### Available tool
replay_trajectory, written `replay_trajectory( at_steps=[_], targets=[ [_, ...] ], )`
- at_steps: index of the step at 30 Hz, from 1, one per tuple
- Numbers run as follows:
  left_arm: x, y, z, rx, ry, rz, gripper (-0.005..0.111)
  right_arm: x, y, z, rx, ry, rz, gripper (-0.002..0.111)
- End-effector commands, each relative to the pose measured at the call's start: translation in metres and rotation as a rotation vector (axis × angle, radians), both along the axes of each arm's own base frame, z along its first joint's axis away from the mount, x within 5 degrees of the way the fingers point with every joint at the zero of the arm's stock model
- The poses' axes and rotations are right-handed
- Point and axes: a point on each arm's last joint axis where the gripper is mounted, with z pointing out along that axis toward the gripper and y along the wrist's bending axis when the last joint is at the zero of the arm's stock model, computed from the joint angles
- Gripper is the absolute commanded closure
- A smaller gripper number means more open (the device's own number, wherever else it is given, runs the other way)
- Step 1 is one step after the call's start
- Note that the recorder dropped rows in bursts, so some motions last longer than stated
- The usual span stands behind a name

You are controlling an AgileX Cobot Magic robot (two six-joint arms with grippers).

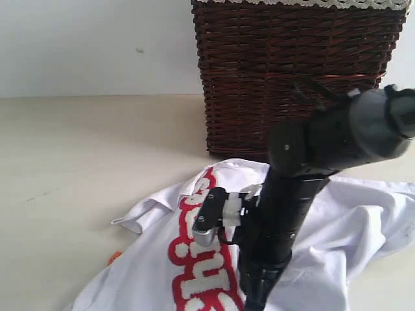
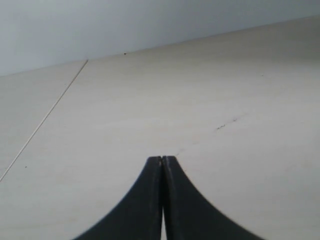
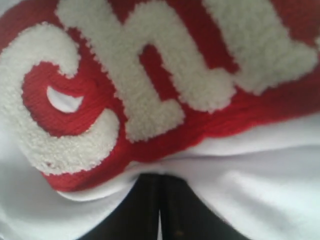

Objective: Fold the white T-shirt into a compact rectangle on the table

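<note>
The shirt (image 1: 363,227) lies rumpled on the table (image 1: 78,168), toward 5 o'clock in the exterior view. Its far edge comes close under the basket (image 1: 292,78) at 1 o'clock, and I cannot tell whether they touch. The right gripper (image 3: 160,181) is closed, its tips buried in a raised fold of white cloth just beside the red-edged letters (image 3: 150,95). It looks pinched on that fold, a thin bite. The left gripper (image 2: 163,159) is closed too, with nothing in it, over bare table.

The cotton should be light and limp: it will sag, drag and keep no shape. The fuzzy letter patch is probably thicker and less willing to crease. A mid-chest pinch raises a tent rather than an edge. The hem, the shoulders or the sleeve (image 1: 139,220) at the shirt's 9 o'clock look like better holds.

The basket blocks spreading toward 12 o'clock. Wide bare table opens from 9 to 11 o'clock. The cloth runs out of view at 3 and 6 o'clock, so the room there is unknown.
</note>
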Motion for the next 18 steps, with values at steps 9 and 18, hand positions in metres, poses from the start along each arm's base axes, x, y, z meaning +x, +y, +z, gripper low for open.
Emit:
replay_trajectory(
  at_steps=[9, 18],
  targets=[
    [0.0, 0.0, 0.002, -0.01, -0.018, -0.002, 0.107, 0.012, 0.023, 0.046, 0.01, -0.143, 0.032, 0.097],
    [0.0, 0.0, 0.002, -0.01, -0.018, -0.002, 0.107, -0.017, -0.037, 0.151, 0.058, -0.241, 0.301, 0.062]
  ],
)
